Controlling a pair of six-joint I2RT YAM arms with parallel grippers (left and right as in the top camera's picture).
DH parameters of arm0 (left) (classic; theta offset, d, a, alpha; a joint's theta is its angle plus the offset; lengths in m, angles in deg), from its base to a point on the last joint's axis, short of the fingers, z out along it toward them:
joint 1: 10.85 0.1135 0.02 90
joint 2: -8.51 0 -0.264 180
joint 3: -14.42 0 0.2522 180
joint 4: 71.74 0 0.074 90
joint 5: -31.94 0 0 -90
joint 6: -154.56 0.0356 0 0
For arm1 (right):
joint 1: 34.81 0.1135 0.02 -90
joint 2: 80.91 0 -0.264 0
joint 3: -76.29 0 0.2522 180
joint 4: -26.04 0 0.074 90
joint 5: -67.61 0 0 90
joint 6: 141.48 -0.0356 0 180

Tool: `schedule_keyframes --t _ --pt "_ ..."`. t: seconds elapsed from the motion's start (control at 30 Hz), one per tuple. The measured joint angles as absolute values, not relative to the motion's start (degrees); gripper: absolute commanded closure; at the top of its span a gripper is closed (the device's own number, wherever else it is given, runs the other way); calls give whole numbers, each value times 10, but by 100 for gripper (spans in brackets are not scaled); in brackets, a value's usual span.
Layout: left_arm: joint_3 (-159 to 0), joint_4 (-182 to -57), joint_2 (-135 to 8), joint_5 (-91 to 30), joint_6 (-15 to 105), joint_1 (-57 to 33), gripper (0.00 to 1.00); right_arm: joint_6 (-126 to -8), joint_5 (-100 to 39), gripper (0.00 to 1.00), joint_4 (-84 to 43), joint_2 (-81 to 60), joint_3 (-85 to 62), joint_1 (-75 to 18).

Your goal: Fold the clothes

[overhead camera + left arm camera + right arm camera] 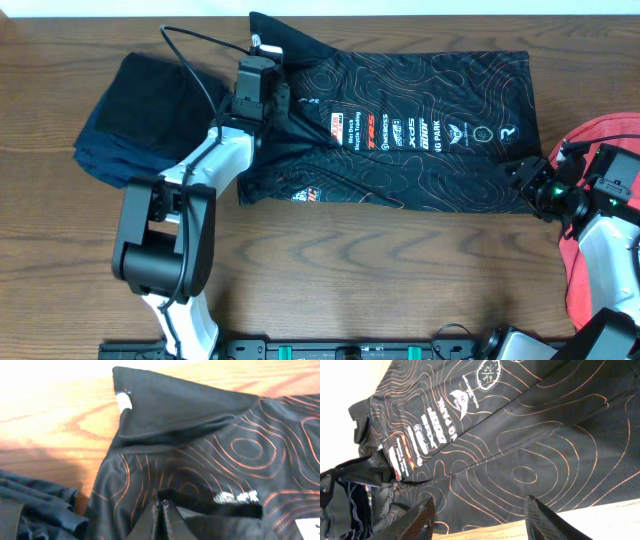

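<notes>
**Three garments on table, left claw pinching jersey, right claw open at hem**

Count: 1 dark navy folded garment (125,115), 1 black jersey (420,135), 1 coral-red T-shirt (600,150), 2 arms, 1 wooden table (400,270).

Far left: the navy garment sits in a folded heap, just beside the jersey's left edge.

Left gripper (260,70) is over the jersey's left end. In the wrist view its fingers (162,520) are closed tight, with a fold of black fabric pinched at the tips. A flap of the jersey stands up past the claw, plain black side out, with a small white tag (123,400) near its corner.

Centre: the jersey lies spread across the table, orange contour lines and one row of white logos facing up.

Right gripper (528,182) is at the jersey's lower right corner. Its jaws are roughly half open, one finger (420,520) on each side, and the hem lies between them. Cannot tell whether they touch the cloth; nothing is gripped.

Far right: the red T-shirt is bunched at the table edge, partly under the right arm.
</notes>
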State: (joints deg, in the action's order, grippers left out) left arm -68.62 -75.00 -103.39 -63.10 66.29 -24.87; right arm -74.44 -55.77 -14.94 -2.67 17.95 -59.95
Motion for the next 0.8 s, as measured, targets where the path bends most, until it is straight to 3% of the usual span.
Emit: schedule_keyframes --t 0.17,0.4,0.57,0.6,0.63,0.8 --pt "-686 -706 -1055 -641 663 -248 94 -744 -558 44 -149 -27 179 -600" --pt "-686 -651 -1063 -643 661 -248 83 -744 -558 43 -150 -27 179 -600" --pt "-686 -645 -1063 -644 664 -247 45 -744 -558 43 -160 -27 179 -600" --pt "-687 -656 -1063 -644 661 -247 14 -744 -558 43 -162 -27 179 -600" --pt "-688 -672 -1062 -642 661 -246 2 -744 -558 43 -165 -27 179 -600" --pt "-690 -814 -1037 -606 647 -244 2 -740 -556 43 -170 -27 179 -600"
